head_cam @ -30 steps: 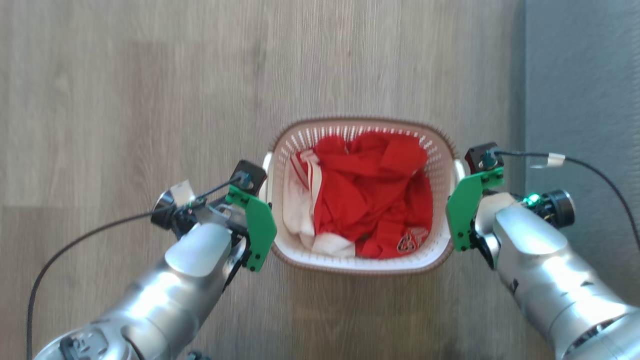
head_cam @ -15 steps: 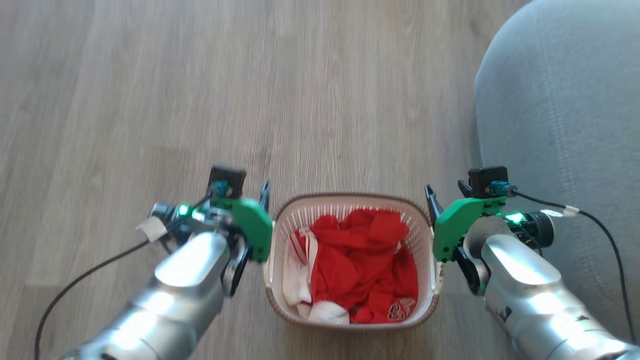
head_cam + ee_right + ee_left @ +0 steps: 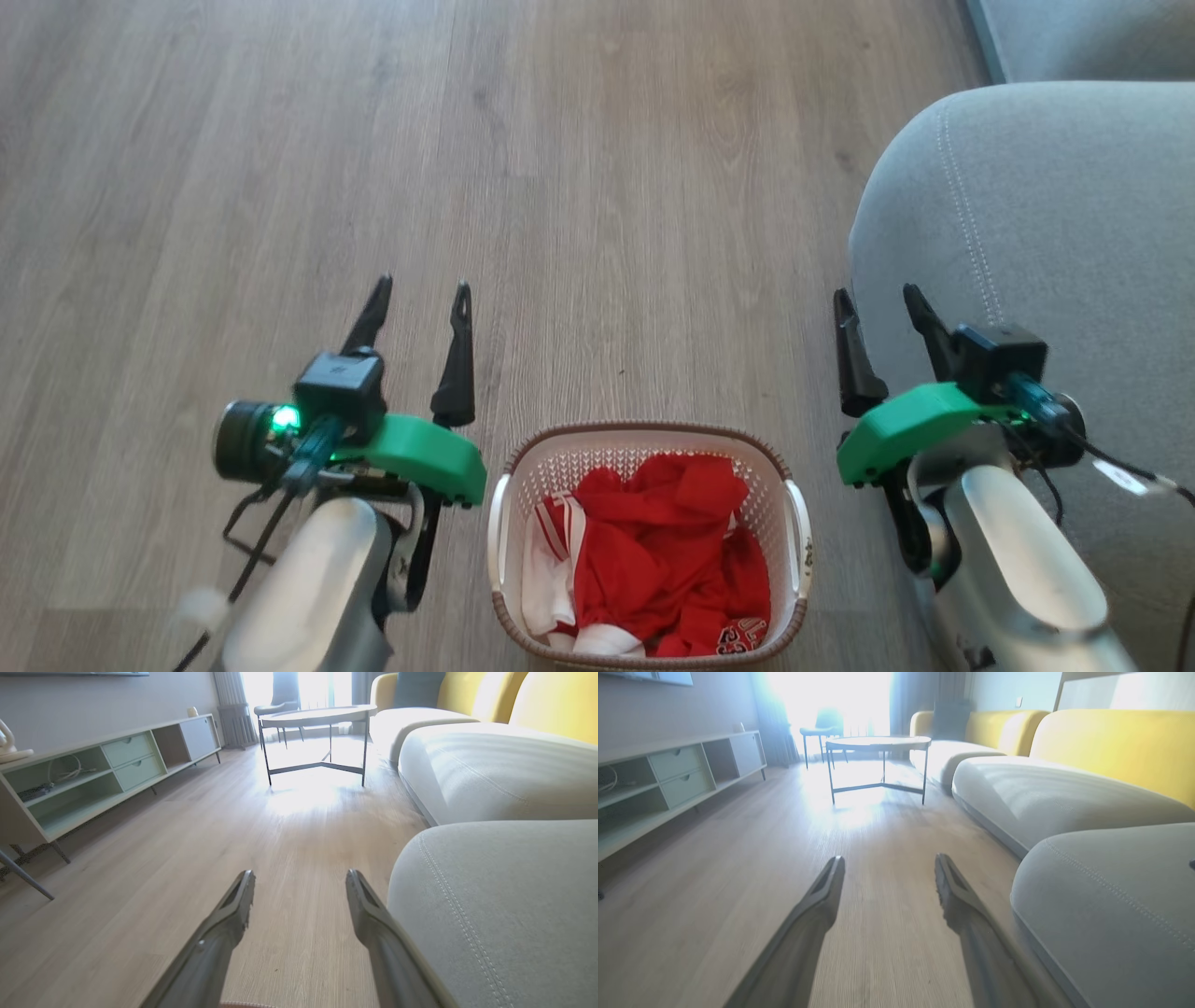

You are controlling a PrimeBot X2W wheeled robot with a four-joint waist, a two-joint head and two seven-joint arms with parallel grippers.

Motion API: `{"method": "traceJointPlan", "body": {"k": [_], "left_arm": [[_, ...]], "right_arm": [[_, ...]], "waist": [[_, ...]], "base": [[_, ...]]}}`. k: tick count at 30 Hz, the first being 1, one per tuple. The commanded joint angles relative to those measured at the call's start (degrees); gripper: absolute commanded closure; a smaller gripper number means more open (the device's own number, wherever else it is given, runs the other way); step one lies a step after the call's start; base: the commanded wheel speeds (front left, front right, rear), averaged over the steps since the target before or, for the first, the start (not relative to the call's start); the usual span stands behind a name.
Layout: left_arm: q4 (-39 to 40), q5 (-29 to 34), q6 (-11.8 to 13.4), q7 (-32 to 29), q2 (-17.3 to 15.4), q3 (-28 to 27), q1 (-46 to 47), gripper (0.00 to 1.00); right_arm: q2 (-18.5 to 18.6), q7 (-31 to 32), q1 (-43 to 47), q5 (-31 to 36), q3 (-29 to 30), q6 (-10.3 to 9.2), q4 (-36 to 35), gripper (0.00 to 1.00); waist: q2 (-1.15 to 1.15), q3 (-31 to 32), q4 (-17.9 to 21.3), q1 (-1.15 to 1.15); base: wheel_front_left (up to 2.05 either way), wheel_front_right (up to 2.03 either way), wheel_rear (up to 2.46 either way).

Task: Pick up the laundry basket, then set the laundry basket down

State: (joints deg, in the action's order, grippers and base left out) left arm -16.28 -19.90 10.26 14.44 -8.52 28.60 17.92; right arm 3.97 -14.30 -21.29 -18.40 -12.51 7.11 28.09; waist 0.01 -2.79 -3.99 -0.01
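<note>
The basket (image 3: pixel 644 431) sits on the floor (image 3: pixel 607 187) right between the two arms, close in to the robot, heaped with red and white clothes (image 3: pixel 653 551). Left gripper (image 3: pixel 422 285) is spread wide and holding nothing, fingers aimed forward past the basket; right gripper (image 3: pixel 876 292) is the same, splayed and empty. Neither is touching the basket. It looks like an easy lift: thin perforated plastic, stiff enough to keep its shape, with a soft load that won't rattle or spill, so light by my guess, though the walls may flex if squeezed. The places to grab are the white side handles (image 3: pixel 800 537), one per gripper, lifted evenly so it doesn't tip. What's in the way? The grey sofa (image 3: pixel 1027 233) is the one to watch. Its cushion bulges in just beside the right arm, so there's little room on that side. The left side is open floor. Far down the room stand a round table (image 3: pixel 878 742) and a low shelf unit (image 3: pixel 668 774), well apart from all this.
</note>
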Motion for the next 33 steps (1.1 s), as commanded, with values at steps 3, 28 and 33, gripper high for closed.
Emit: {"method": "traceJointPlan", "body": {"k": [3, 28, 33], "left_arm": [[8.64, 4.46, -2.28, 0.55, 1.85, -7.76, -2.80, 0.00], [10.32, 4.06, -11.89, 0.55, 5.63, -16.24, -16.08, 0.00], [10.53, 4.37, -11.72, 0.55, 5.63, -16.25, -15.62, 0.00]], "right_arm": [[-0.89, -0.69, 1.37, 1.91, 0.84, 0.37, -7.73, 0.00], [-1.09, -0.70, 16.73, 2.86, 3.56, 0.37, -19.47, 0.00], [-1.09, -0.70, 16.53, 2.63, 4.09, 0.37, -19.64, 0.00]], "waist": [[-0.01, 0.96, -0.18, 0.01], [-0.01, 3.29, -0.82, 0.01], [-0.01, 3.09, -1.05, 0.01]], "base": [[0.00, 0.00, 0.00], [0.00, 0.00, 0.00], [0.00, 0.00, 0.00]]}}
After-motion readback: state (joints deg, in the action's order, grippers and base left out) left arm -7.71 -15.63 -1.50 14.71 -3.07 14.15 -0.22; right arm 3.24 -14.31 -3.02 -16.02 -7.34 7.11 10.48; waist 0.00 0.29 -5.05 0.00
